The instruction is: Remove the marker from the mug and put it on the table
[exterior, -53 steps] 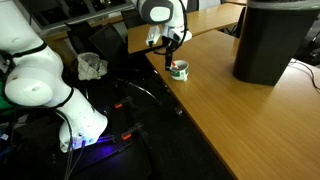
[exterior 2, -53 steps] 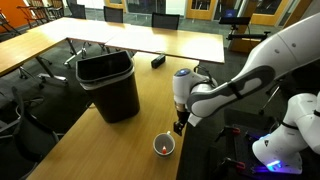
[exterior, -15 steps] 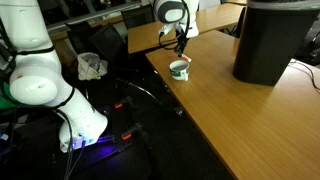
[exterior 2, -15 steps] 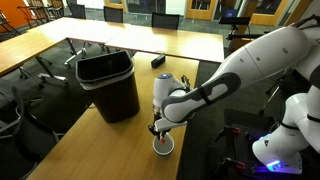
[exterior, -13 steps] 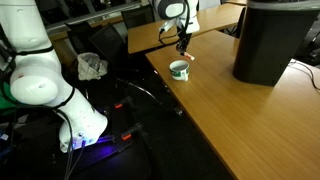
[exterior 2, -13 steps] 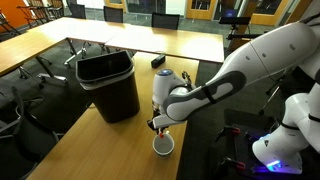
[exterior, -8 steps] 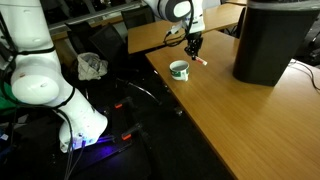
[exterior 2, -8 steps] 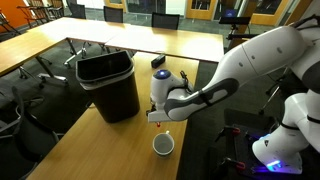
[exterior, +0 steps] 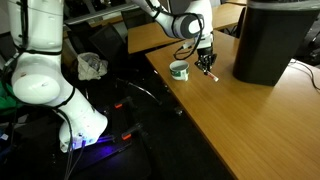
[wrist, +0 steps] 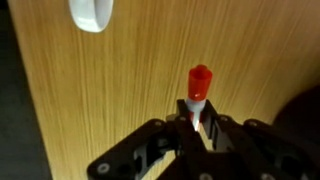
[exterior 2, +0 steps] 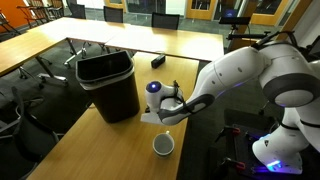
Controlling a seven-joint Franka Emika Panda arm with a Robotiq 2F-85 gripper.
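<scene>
My gripper (wrist: 197, 126) is shut on the marker (wrist: 199, 90), a short stick whose red end points away from me, with its whitish part pinched between the jaws. It hangs just over the table (wrist: 100, 110). The white mug (wrist: 90, 14) stands apart at the upper left edge of the wrist view. In both exterior views the gripper (exterior: 207, 66) (exterior 2: 150, 118) hovers low beside the mug (exterior: 179, 69) (exterior 2: 163, 145), on the side toward the black bin. The marker (exterior: 212, 73) shows as a small red speck under the fingers.
A big black bin (exterior: 275, 40) (exterior 2: 108, 85) stands on the table (exterior: 260, 125) close behind the gripper. The table's dark edge runs just beyond the mug. A small black object (exterior 2: 158, 61) lies farther back. Dark chairs and a crumpled bag (exterior: 92, 66) sit off the edge.
The gripper, shut on the marker, has risen out of the mug, moved sideways toward the bin and come down low over the table. The mug has stayed put.
</scene>
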